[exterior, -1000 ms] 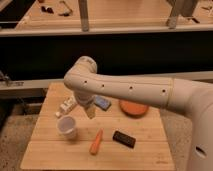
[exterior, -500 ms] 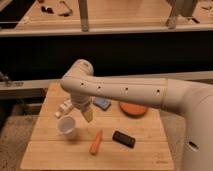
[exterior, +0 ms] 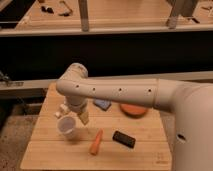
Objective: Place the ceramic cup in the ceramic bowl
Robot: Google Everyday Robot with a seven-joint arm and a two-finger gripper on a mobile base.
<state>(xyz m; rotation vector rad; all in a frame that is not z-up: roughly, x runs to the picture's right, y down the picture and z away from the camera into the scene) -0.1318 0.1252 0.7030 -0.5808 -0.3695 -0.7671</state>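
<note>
One white arm [exterior: 120,90] reaches in from the right across a pale wooden table [exterior: 145,152] of jointed boards, and its gripper [exterior: 74,114] hangs at the table's left side, above and just to the right of the ceramic cup [exterior: 67,127], well clear of its rim. Whether the gripper is open or closed cannot be told, but it holds nothing. A faint mark [exterior: 160,161] near the table's front right corner is too small to read. The ceramic cup stands upright on the left front part of the table, its mouth facing up and its long axis vertical, its pale inside showing. The ceramic bowl [exterior: 134,110], orange-red and shallow, sits open side up towards the back of the table, well apart from the cup and partly hidden by the arm. Between them lie an orange carrot [exterior: 96,142], pointing roughly front to back, a black block [exterior: 123,139] lying flat and slanted, and a blue object [exterior: 102,104] under the arm. Behind the table run dark shelves with pale metal rails [exterior: 115,31]; a speckled floor [exterior: 15,145] shows at left.
</note>
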